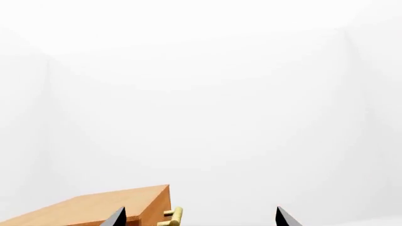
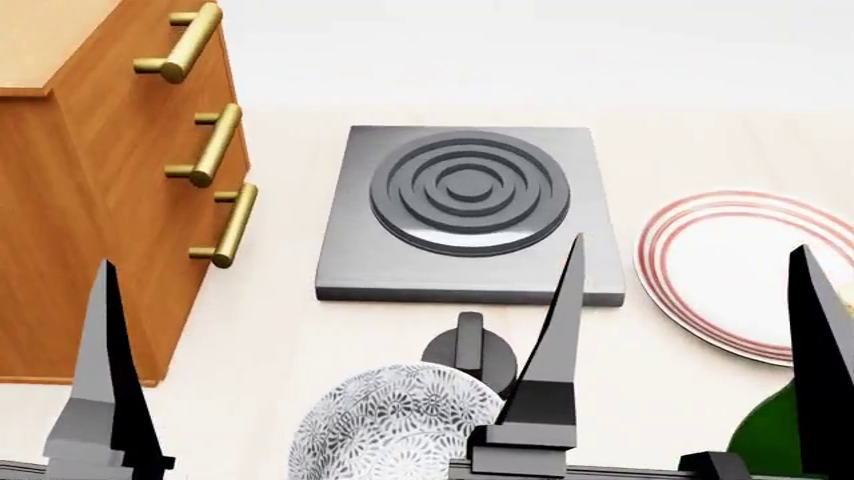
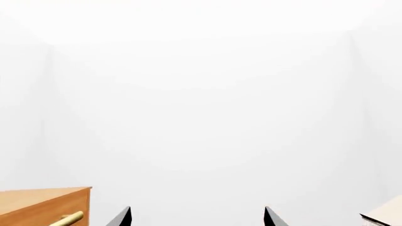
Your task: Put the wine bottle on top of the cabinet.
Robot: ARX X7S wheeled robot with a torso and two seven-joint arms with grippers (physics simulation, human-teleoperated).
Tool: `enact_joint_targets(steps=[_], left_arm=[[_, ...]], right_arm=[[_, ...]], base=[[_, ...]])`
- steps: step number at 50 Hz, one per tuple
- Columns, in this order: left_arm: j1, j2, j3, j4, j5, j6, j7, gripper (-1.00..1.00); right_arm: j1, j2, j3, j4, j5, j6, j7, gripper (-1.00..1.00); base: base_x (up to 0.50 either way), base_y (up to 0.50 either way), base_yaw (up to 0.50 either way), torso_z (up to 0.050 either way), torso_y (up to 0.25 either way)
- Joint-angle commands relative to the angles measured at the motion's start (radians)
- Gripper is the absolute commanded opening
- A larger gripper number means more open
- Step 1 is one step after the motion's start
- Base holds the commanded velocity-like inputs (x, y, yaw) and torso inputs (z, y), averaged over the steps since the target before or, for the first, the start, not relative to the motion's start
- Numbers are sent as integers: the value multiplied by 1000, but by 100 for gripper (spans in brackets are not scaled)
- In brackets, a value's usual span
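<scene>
Only a dark green rounded part of the wine bottle [image 2: 765, 437] shows, at the bottom right of the head view, close beside one finger [image 2: 817, 350] of my right gripper [image 2: 690, 243]; whether they touch is unclear. That gripper is open and empty, and in its wrist view [image 3: 197, 216] only white background lies between the tips. The reddish-brown cabinet [image 2: 94, 200] with brass handles stands at the left. Its lighter top [image 1: 94, 207] appears low in the left wrist view and again in the right wrist view [image 3: 37, 202]. My left gripper [image 1: 201, 216] is open and empty; the head view shows one of its fingers [image 2: 100, 370].
A grey square hotplate [image 2: 470, 210] with raised rings sits in the middle, its black knob [image 2: 470, 350] in front. A white plate [image 2: 734, 270] with red rings lies at the right. A patterned grey bowl [image 2: 387, 430] is at the near edge. A pale corner [image 3: 384, 213] shows in the right wrist view.
</scene>
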Motion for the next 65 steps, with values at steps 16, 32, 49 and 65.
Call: enact_joint_targets(steps=[16, 32, 49, 65], left_arm=[[1, 1, -3, 0, -15, -4, -19, 100], [-7, 1, 2, 0, -3, -7, -11, 100], [-6, 1, -3, 0, -7, -1, -9, 100], [4, 1, 3, 0, -15, 5, -18, 100]], right_arm=[[52, 87, -49, -1, 17, 37, 73, 100], [162, 275, 100, 63, 222, 16, 88, 100], [-8, 213, 57, 289, 107, -123, 27, 100], [-123, 123, 15, 473, 47, -235, -33, 100]], base=[[0, 0, 0, 0, 0], [0, 0, 0, 0, 0], [0, 0, 0, 0, 0], [0, 0, 0, 0, 0]])
